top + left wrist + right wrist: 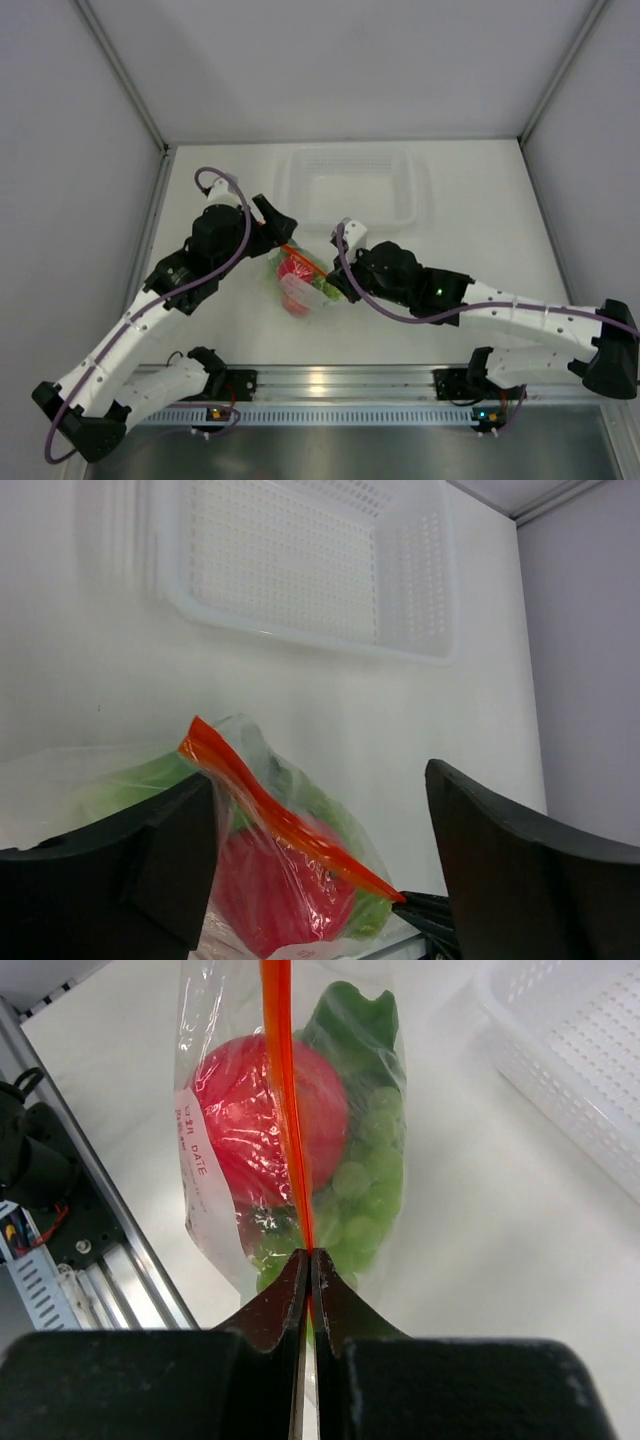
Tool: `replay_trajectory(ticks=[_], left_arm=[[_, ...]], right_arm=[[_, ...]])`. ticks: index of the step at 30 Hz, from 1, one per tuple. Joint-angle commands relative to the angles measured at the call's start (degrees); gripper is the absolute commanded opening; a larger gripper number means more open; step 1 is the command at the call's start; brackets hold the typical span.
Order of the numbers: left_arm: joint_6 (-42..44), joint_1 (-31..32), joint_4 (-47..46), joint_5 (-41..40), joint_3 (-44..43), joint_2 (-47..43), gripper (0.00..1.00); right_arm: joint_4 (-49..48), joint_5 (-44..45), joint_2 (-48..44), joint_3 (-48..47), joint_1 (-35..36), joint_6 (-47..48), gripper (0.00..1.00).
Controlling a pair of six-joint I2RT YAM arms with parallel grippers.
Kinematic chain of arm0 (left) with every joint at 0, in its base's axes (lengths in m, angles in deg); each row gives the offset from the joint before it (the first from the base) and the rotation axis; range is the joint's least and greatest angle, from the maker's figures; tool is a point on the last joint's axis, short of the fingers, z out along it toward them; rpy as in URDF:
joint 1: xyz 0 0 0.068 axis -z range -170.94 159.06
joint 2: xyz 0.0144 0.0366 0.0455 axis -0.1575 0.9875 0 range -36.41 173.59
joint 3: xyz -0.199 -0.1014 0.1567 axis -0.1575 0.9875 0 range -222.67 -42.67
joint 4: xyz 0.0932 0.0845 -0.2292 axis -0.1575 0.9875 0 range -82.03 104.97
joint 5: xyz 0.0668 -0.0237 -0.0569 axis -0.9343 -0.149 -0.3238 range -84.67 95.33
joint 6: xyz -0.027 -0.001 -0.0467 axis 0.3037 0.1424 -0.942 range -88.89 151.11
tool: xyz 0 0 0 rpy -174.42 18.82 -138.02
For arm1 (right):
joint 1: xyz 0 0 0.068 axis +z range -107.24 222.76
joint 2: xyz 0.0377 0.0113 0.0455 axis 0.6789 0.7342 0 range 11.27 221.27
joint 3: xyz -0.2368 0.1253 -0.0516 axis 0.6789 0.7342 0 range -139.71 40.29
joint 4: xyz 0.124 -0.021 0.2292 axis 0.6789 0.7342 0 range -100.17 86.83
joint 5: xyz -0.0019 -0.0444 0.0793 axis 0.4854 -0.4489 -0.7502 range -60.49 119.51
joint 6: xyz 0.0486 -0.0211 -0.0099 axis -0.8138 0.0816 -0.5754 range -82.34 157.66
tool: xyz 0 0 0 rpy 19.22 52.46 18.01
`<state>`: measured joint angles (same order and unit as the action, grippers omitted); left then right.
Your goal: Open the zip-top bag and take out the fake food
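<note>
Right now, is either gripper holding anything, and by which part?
The right gripper is shut on the zip-top bag, pinching its orange-red zip strip near one end. The left gripper is open at the strip's other end, holding nothing.

I saw bright, even, diffuse light over the white counter (480, 230), with no hard shadows. Only soft grey shade lay beneath the arms toward the counter's near edge. A glare spot sat on the metal rail (330, 378) along that edge. In the left wrist view, the fingers (110, 880) of the left pincer (318, 785) were dark and out of focus, and the tray (300, 638) near the far edge looked washed out. In the right wrist view, the zip-top bag (240, 1140) showed small glints on its crinkles, while the right pincer (306, 1260) was near-black, without detail.
</note>
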<state>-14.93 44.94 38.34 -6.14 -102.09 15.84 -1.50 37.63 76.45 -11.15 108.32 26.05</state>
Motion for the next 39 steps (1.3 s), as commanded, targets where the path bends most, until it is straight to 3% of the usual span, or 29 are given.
replay_trajectory(ticks=[1, 3, 6, 12, 17, 22, 26, 29, 32, 39], left_arm=[[2.2, 0.1, -3.9, 0.6, 0.1, -0.9, 0.87], [6.9, 0.1, -4.0, 2.2, -1.1, -0.7, 0.96], [14.0, 0.1, -5.4, 6.4, -2.7, -2.1, 0.97], [27.1, 0.1, -19.6, 20.2, 4.3, -9.6, 0.98], [33.5, 0.1, -24.8, 28.5, 6.9, -7.9, 0.98], [40.8, 0.1, -29.7, 43.3, 6.7, -2.9, 0.98], [44.8, 0.2, -36.9, 48.2, 8.6, -3.0, 0.98], [50.9, 0.1, -37.0, 50.6, 8.2, -1.7, 0.98], [53.9, 0.1, -36.4, 58.0, 8.0, 0.5, 0.98], [58.5, 0.1, -26.5, 67.9, 0.7, 13.0, 0.98]], right_arm=[[4.1, 2.2, 2.0, -4.8, 0.2, 2.3, 0.0], [5.7, 3.0, 2.7, -5.6, -0.1, 2.4, 0.0], [7.4, 3.0, 2.2, -6.8, -0.3, 3.3, 0.0], [9.6, 3.7, 0.1, -8.8, -1.1, 5.7, 0.0], [11.3, 3.5, -1.0, -9.2, -1.8, 6.8, 0.0], [13.7, 3.8, -3.0, -10.2, -2.1, 7.9, 0.0], [15.5, 3.6, -5.4, -10.5, -2.6, 8.5, 0.0], [16.1, 3.0, -7.9, -9.7, -3.2, 8.5, 0.0], [16.6, 2.8, -8.8, -9.0, -3.5, 8.9, 0.0], [18.7, 1.4, -9.6, -9.2, -3.9, 10.4, 0.0]])
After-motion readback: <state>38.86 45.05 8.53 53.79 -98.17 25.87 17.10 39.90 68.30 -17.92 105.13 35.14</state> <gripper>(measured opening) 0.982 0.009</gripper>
